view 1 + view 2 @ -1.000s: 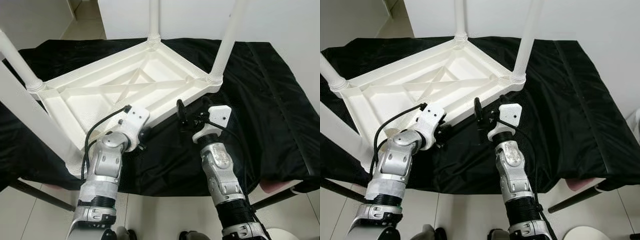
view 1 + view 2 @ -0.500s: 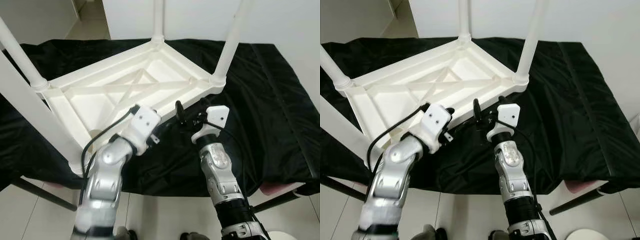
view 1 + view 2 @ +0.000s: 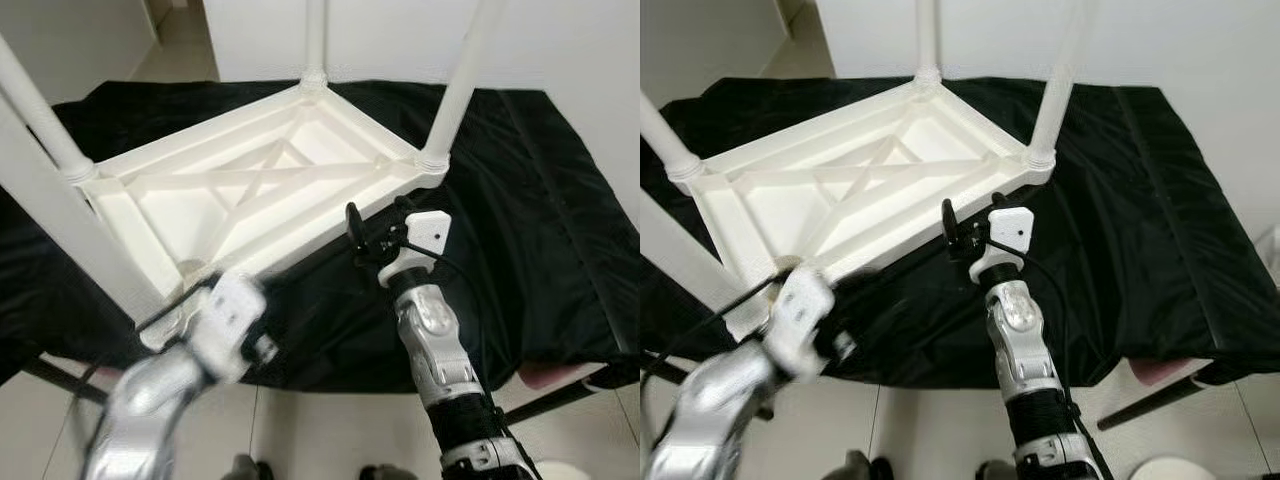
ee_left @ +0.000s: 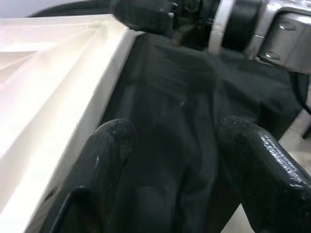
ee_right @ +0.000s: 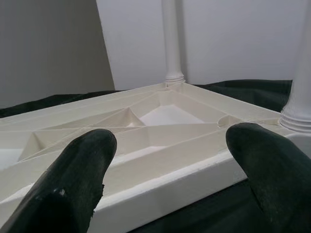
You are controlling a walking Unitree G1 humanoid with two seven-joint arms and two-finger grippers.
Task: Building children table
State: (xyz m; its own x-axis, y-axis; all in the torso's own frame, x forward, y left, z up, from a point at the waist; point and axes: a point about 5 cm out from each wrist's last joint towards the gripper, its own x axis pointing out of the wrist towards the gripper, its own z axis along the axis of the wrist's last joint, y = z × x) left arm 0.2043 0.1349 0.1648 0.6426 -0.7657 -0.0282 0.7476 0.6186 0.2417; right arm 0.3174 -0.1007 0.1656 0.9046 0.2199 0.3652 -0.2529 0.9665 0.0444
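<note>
While the white children's table (image 3: 260, 185) is lying upside down on the black cloth (image 3: 520, 200), legs pointing up, the right gripper (image 5: 165, 160) is hovering open-fingered at its near edge and the blurred left gripper (image 4: 170, 145) is hanging open near its front-left corner.

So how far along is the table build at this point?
Mostly built: the white table lies upside down on the black cloth with legs standing in its corner sockets. Nothing is held: the right gripper is open facing the near rim, and the left gripper is open above the cloth beside the table's rim. Turning it upright remains.
</note>
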